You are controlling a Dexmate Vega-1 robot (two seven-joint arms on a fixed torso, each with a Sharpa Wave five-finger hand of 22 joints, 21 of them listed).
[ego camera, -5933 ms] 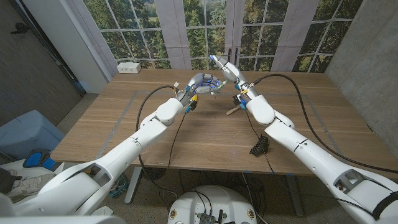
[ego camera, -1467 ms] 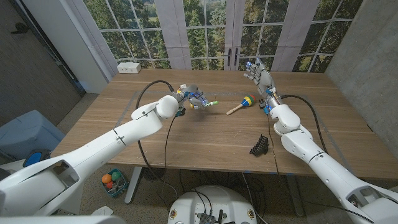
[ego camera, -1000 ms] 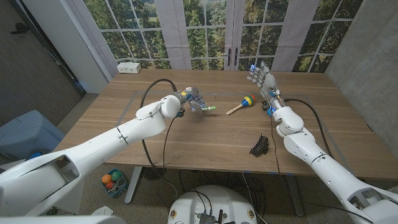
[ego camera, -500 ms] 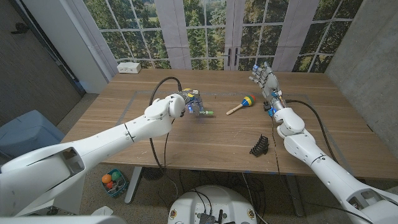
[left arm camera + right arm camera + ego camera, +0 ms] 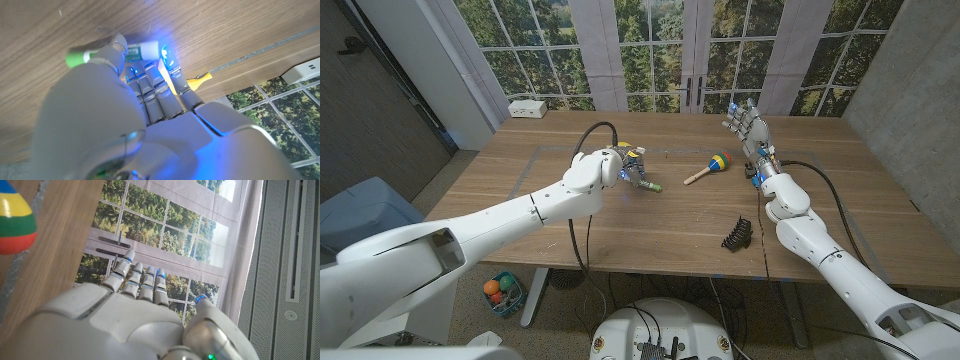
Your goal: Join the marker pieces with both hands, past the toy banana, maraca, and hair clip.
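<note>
Looking down from the head, we saw the left hand (image 5: 632, 165) pinching the marker (image 5: 649, 184) low over the wooden table (image 5: 580, 235), its green end jutting out. The right hand (image 5: 749, 124) stood raised near the far edge, fingers apart and empty, beyond the maraca (image 5: 707, 168). A hair clip (image 5: 737, 234) lay nearer us.

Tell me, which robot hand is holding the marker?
The left hand holds the green-capped marker low over the table. The right hand holds nothing, its fingers apart, raised near the striped maraca.
</note>
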